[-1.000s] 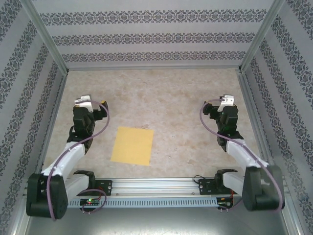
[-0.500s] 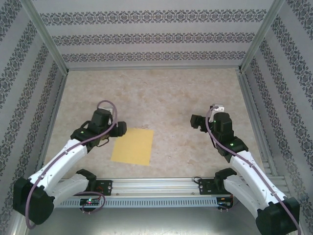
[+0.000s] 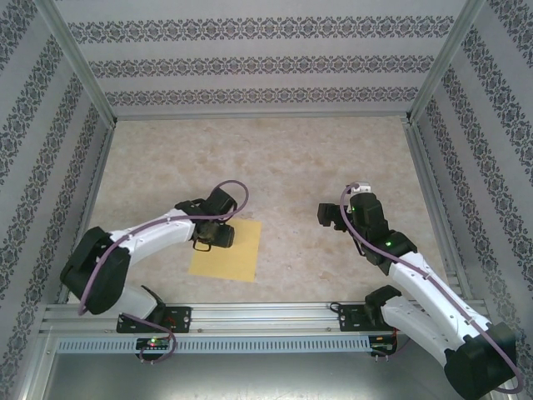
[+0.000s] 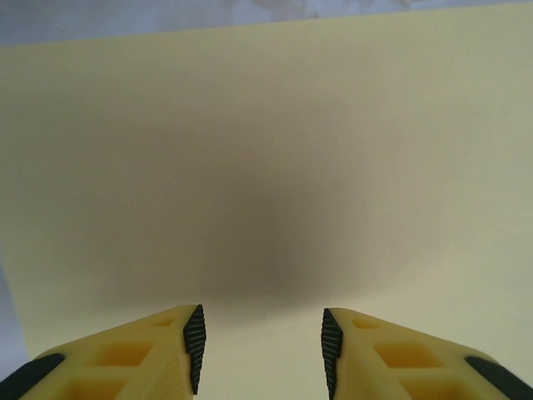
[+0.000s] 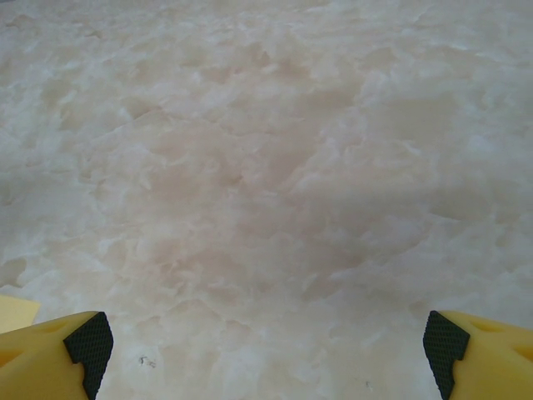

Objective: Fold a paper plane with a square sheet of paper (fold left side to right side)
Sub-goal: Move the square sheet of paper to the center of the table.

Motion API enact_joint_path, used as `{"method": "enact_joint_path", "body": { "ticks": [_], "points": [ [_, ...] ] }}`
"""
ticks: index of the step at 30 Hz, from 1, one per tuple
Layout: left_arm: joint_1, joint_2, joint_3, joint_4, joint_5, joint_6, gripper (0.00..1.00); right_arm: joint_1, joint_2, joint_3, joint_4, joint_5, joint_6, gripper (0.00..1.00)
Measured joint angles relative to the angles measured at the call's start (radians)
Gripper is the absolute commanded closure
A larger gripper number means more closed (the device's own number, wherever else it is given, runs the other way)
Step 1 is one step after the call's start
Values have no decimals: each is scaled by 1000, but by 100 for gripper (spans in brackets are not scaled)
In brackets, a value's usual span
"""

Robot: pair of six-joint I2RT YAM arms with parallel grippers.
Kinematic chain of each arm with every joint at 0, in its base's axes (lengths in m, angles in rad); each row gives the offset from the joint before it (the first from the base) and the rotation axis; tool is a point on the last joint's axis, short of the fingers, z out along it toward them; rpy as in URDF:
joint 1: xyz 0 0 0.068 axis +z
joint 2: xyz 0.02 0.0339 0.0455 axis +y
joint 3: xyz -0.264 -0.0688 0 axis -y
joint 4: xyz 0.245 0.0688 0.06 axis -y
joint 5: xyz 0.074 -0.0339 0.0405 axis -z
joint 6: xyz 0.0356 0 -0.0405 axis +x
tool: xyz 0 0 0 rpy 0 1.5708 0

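One yellow sheet [image 3: 231, 257] lay flat on the table [image 3: 275, 158], left of centre (no folds visible). Of two grippers, the left gripper [image 4: 261, 350] hovered over its left edge, fingers parted. The right gripper [image 5: 266, 346], spread wide, hung over bare table to its right.

The left gripper [image 3: 220, 236] is now over the far left corner of the sheet of paper [image 3: 231, 255], and the right gripper [image 3: 326, 215] is closer to it.

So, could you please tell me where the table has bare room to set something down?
The far table up to the back wall is bare, as is the strip between the square sheet of paper and the right gripper. Crowded: the left gripper over the sheet.
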Motion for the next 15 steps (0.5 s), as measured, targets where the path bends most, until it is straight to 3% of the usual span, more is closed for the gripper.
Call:
{"method": "enact_joint_path", "body": {
  "ticks": [15],
  "points": [
    [-31,165,103,89,44,0,56,2,0,11,-18,9,0,2]
  ]
}}
